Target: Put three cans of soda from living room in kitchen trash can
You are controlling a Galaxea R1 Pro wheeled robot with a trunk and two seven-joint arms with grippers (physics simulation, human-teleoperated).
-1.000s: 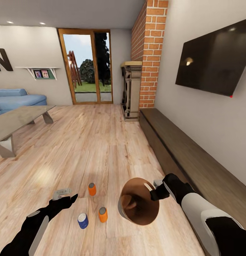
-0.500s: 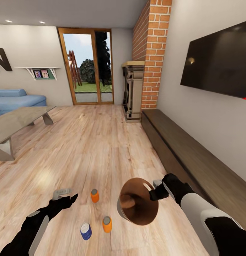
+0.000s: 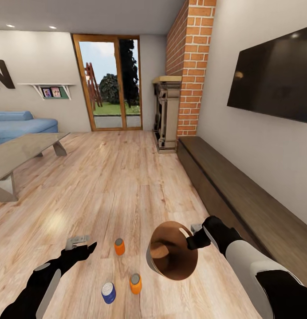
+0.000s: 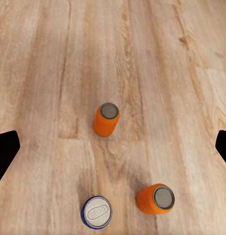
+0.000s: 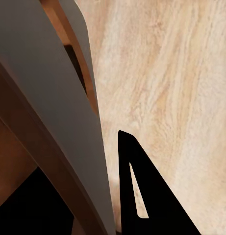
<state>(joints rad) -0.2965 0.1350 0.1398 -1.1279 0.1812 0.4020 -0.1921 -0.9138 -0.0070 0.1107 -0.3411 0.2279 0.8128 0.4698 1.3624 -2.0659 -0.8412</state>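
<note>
Three soda cans stand upright on the light wood floor just ahead of me: an orange can (image 3: pixel 120 246), a second orange can (image 3: pixel 135 283) and a dark blue can (image 3: pixel 108 293). The left wrist view looks down on the far orange can (image 4: pixel 107 119), the near orange can (image 4: pixel 156 199) and the blue can (image 4: pixel 96 212). My left gripper (image 3: pixel 84 243) hovers open to the left of them, empty, fingers spread wide (image 4: pixel 113 152). My right gripper (image 3: pixel 192 237) is shut on the rim of the trash can (image 3: pixel 171 250), held tilted with its brown inside facing me; its grey wall (image 5: pixel 44 98) sits between the fingers (image 5: pixel 137 186).
A long dark low cabinet (image 3: pixel 233 186) runs along the right wall under a TV (image 3: pixel 273 75). The brick column (image 3: pixel 189 66) and a stone shelf unit (image 3: pixel 167 110) stand ahead on the right. A grey coffee table (image 3: pixel 20 150) and blue sofa (image 3: pixel 20 122) are at the left.
The whole view has shifted as I rolled forward, so the cans now sit lower and closer in the head view. Both arms keep their pose, the trash can still held.
</note>
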